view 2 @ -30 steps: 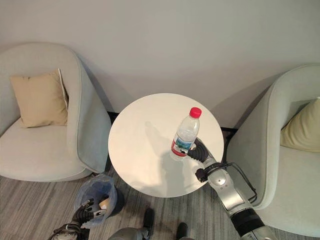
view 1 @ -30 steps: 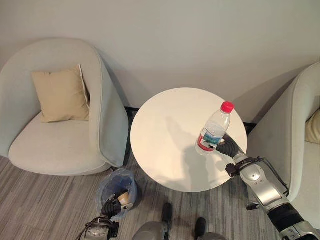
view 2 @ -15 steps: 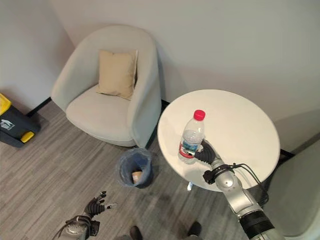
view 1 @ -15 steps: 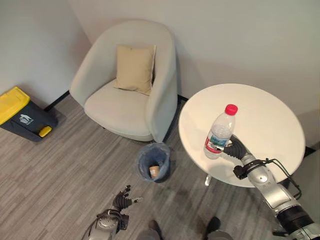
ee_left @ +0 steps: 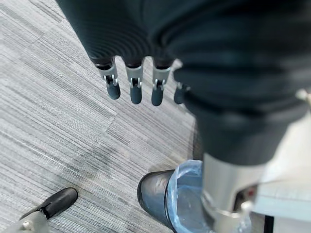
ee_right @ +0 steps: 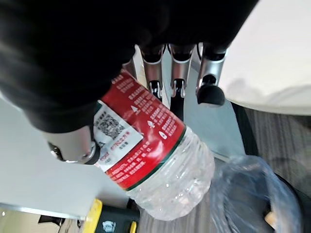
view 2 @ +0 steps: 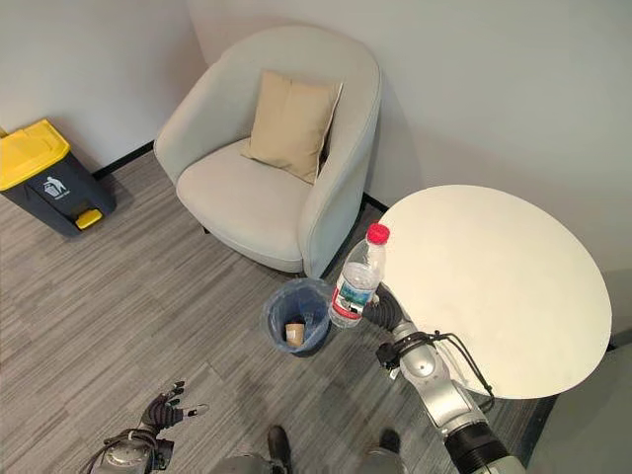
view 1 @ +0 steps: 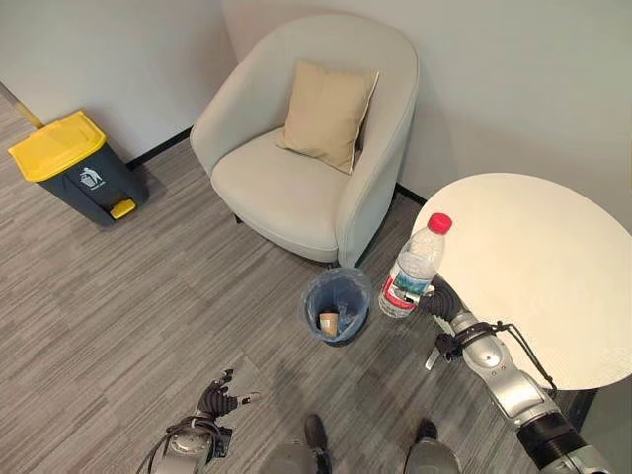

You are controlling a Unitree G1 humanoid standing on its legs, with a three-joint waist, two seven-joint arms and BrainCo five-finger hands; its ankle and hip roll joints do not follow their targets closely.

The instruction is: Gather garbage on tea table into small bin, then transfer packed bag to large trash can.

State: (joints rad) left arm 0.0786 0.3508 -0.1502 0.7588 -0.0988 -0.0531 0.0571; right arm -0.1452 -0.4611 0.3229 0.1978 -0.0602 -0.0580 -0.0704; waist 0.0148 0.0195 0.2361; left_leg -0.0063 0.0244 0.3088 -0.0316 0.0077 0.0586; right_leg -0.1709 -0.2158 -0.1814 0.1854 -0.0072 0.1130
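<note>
Your right hand [view 1: 441, 299] is clamped on the water bottle [view 1: 412, 267], off the table [view 1: 553, 267]; carry it over the small bin [view 1: 337, 304] and release. Left hand [view 1: 219, 399] hangs open.

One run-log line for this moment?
right robot hand: holds water bottle upright, beside tea table | small bin: holds cup | left robot hand: open, empty

The grey striped carpet floor [view 1: 148, 296] holds a pale round-backed armchair [view 1: 316, 148], a small dark bin with a blue bag in it [view 1: 337, 304] just beside the chair, a round white tea table [view 1: 538, 267] — and, well apart by the wall, a dark yellow-lidded trash can [view 1: 77, 166].
</note>
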